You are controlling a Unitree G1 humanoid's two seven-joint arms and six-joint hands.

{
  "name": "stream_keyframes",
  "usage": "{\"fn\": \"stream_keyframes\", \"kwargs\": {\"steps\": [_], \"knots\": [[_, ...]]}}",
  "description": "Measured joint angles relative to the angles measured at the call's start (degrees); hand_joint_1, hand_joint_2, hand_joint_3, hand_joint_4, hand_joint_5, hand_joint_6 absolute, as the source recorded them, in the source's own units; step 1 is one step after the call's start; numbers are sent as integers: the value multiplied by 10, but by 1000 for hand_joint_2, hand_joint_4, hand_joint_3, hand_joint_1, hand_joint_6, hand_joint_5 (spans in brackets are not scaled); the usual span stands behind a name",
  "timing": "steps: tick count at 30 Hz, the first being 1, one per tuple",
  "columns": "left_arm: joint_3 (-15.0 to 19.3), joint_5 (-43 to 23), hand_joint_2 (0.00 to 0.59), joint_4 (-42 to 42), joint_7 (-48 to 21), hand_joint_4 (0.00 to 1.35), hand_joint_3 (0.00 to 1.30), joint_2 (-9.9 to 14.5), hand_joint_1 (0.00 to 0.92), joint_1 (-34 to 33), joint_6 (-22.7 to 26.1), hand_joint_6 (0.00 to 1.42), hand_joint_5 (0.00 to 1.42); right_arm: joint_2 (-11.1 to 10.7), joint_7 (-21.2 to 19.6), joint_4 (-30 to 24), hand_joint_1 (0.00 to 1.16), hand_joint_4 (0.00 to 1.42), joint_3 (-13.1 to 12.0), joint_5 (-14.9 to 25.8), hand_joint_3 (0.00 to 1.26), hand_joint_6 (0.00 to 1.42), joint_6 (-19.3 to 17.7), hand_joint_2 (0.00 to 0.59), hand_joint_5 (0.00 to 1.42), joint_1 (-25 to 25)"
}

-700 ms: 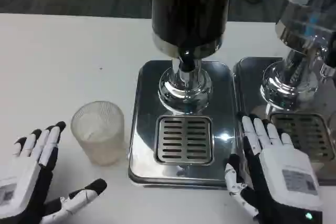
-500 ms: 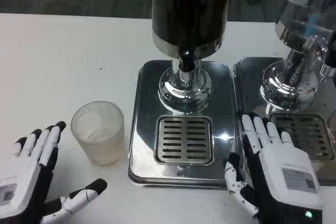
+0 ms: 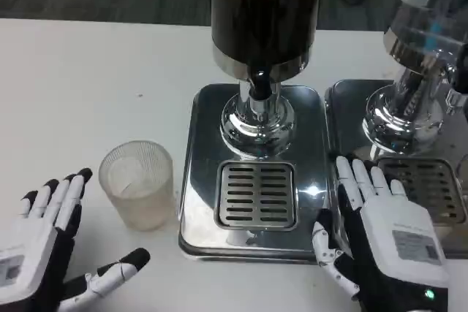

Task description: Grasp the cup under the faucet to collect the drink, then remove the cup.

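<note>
A white table (image 3: 88, 85) is filling the scene, carrying two drink dispensers side by side. The nearer dispenser (image 3: 265, 12), with its dark tank, is standing on a shiny steel base (image 3: 201, 180) that is holding a slotted drip grate (image 3: 257, 194); its faucet (image 3: 258, 87) is pointing down above the grate. A second dispenser (image 3: 420, 71) is sitting at the right edge on its own base. The right hand (image 3: 384, 242) is lying open, fingers spread, over the gap between the two bases, gripping nothing. The left hand (image 3: 47, 250) is hovering open at the lower left, fingers apart, thumb stretched toward the right. The cup (image 3: 137, 184), clear and ribbed, is standing upright on the table just left of the steel base, not under the faucet, near the left hand's fingertips but apart from them.
</note>
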Motion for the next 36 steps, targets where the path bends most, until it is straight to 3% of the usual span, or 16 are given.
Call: {"fn": "stream_keyframes", "kwargs": {"steps": [7,14,21,28,36], "knots": [[14,-34,6,23,28,0,0,-1,0,-8,-47,0,0,-2,1,0,197,0,0,1,0,0,0,586,0,0],[26,-112,0,61,16,0,0,-12,0,-48,-70,0,0,-2,3,0,200,0,-1,1,0,0,3,586,0,0],[20,-202,0,195,-27,0,0,-33,0,-116,-162,0,0,3,3,0,202,0,-7,2,0,0,9,586,0,0],[12,-218,0,300,-32,0,0,-44,0,-167,-244,0,0,7,4,0,195,0,-11,6,0,0,10,585,0,0],[-12,-176,0,389,-4,0,0,-50,53,-230,-262,0,0,8,4,0,188,0,-12,8,0,0,11,585,0,0]]}}
